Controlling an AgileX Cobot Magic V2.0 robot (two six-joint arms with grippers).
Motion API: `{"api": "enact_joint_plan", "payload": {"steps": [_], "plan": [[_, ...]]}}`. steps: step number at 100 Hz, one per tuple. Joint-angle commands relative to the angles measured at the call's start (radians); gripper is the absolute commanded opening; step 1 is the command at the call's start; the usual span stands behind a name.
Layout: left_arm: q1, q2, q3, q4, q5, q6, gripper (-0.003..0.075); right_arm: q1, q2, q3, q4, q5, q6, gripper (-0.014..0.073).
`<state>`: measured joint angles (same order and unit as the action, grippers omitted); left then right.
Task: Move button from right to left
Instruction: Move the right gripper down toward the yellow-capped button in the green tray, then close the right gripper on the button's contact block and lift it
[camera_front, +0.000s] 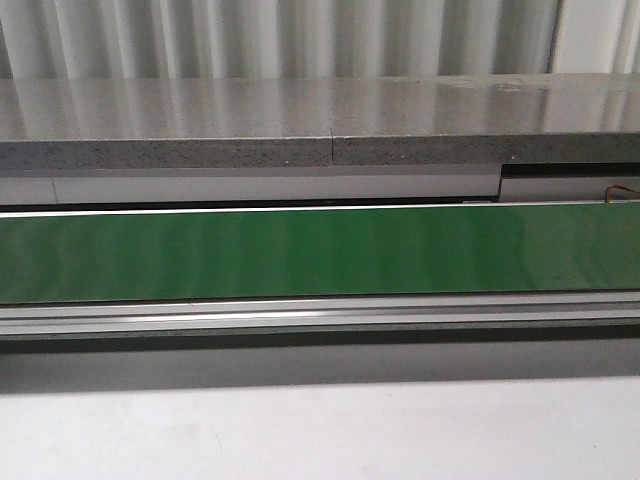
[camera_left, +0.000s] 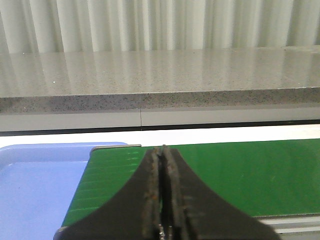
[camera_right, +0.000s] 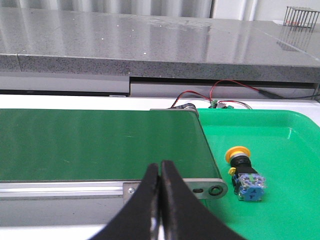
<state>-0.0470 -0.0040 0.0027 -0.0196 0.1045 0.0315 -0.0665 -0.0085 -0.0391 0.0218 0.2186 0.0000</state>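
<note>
Button in green tray beside belt end; both claws closed, empty.

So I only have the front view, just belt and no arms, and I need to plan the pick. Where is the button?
Observer: The button lies on its side in a green tray past the belt's right end.
Operator: Is the right gripper ready?
Observer: The right gripper is shut, short of the tray.
Operator: And the left side?
Observer: The left gripper is shut too; a blue tray sits at the belt's left end.
</note>
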Motion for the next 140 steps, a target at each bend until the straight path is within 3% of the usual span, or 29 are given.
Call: {"api": "enact_joint_plan", "payload": {"steps": [1,41,108,117,140], "plan": [[0.003,-0.033,0.039,-0.002,-0.077,-0.007,-0.0020,0.002,0.004,-0.083,-0.012,-0.001,-0.009,-0.0067],[0.003,-0.033,0.039,-0.002,-0.077,-0.007,-0.0020,0.002,0.253,-0.357,-0.022,0.250,-0.009,-0.0067],[0.003,-0.033,0.039,-0.002,-0.077,-0.007,-0.0020,0.002,0.966,-0.742,0.001,0.605,-0.009,-0.0057],[0.003,-0.033,0.039,-0.002,-0.077,-0.007,-0.0020,0.002,1.040,-0.784,0.001,0.636,-0.009,0.0022],[0.003,-0.033,0.039,-0.002,-0.077,-0.007,-0.0020,0.002,1.183,-0.875,0.004,0.678,-0.009,0.0432]]}}
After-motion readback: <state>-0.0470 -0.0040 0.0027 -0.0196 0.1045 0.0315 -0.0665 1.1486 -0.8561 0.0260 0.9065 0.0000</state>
